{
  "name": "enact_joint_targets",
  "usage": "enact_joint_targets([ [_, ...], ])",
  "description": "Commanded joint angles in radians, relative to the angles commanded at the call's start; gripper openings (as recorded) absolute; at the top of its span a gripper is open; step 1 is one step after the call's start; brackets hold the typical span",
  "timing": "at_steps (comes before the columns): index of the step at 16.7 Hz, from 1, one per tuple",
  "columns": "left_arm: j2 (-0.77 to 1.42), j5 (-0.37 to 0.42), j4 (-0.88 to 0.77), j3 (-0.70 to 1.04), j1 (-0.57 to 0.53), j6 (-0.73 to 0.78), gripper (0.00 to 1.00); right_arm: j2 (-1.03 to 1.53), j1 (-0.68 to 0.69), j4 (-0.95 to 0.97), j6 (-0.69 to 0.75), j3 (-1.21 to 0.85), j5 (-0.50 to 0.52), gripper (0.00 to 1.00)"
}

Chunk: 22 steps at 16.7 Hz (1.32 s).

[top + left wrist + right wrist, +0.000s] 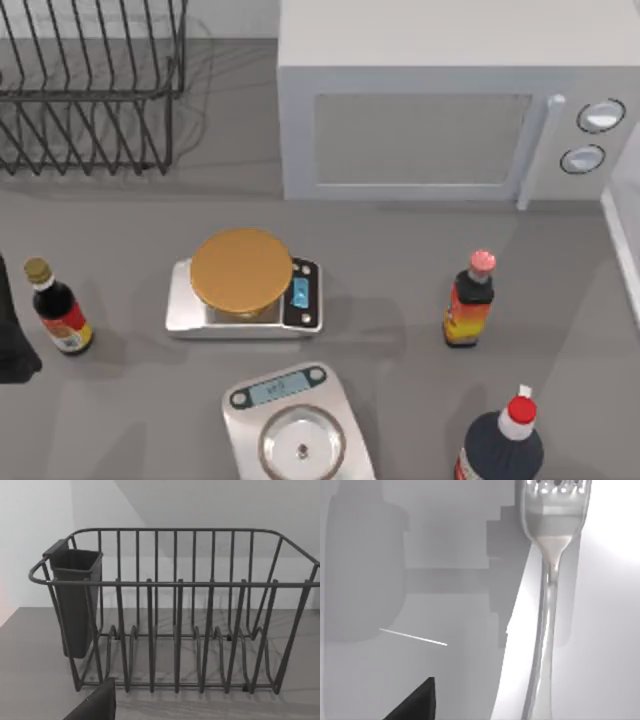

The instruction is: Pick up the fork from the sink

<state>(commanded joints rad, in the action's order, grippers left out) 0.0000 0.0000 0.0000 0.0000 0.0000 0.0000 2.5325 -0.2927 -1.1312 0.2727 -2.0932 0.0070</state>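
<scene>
The fork (pixel 547 600) lies in the right wrist view on a pale grey surface crossed by broad shadows, its head cut off at the frame edge. A dark tip of the right gripper (pixel 415 702) shows nearby, not touching the fork; jaw state cannot be told. In the left wrist view, the left gripper (pixel 97 705) faces a wire dish rack (pixel 175 630) with a dark cutlery holder (pixel 75 600) (hung on one end); its jaw state also cannot be told. On the grey table (pixel 400 250): a microwave (pixel 440 110), two scales (pixel 245 300) (pixel 298 425), and three bottles (pixel 58 308) (pixel 470 300) (pixel 500 445), the last cut off.
</scene>
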Motion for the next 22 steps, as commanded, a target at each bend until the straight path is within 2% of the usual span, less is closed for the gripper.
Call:
enact_joint_targets([
  [5, 0.0, 0.0, 0.0, 0.0, 0.0, 0.0, 1.0, 0.099, -0.003, 0.237, -0.001, 0.128, 0.001, 1.0],
  [11, 0.0, 0.0, 0.0, 0.0, 0.0, 0.0, 1.0, 0.119, -0.003, 0.268, -0.001, 0.149, 0.001, 1.0],
  [22, 0.0, 0.0, 0.0, 0.0, 0.0, 0.0, 1.0, 0.119, -0.003, 0.268, -0.001, 0.149, 0.001, 0.17],
])
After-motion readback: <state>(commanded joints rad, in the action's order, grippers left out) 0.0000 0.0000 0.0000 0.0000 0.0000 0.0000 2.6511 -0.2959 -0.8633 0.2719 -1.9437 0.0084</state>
